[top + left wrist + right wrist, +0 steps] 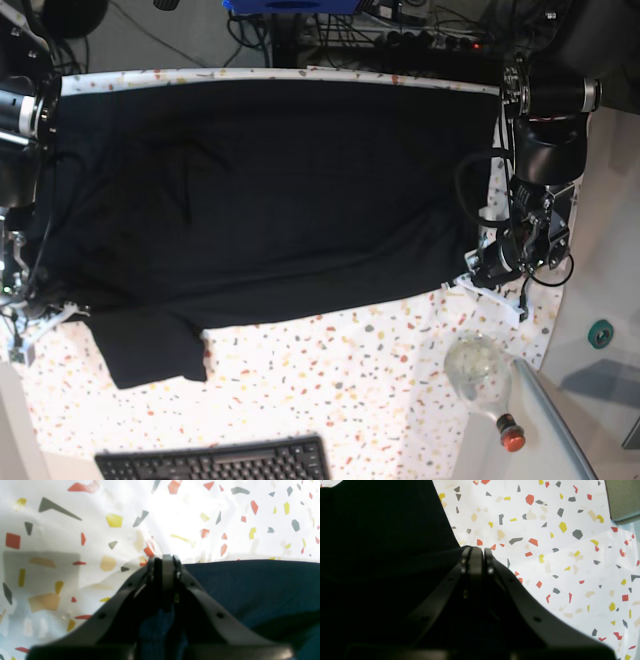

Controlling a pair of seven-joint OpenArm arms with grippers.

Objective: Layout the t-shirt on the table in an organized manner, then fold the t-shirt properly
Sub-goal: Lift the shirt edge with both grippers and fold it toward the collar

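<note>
1. In the base view the right gripper [22,318] sits at the far left edge, low beside the t-shirt's [260,190] corner; in its wrist view the right gripper [477,551] has its jaws pressed together, the dark cloth [382,542] running under and around them, so a pinch on the hem looks likely but cannot be confirmed.
2. The t-shirt lies spread wide across the tabletop [350,370], one sleeve [150,350] jutting toward the near side at the left.
3. A black keyboard [215,462] lies at the near edge, apart from the shirt.
4. A clear bottle [482,378] with a red cap lies on its side near the right corner.
5. The left gripper [478,270] sits at the shirt's right edge; the wrist view shows the left gripper [163,558] with jaws closed, dark blue-black fabric [250,592] bunched between the fingers at the cloth's border.
</note>
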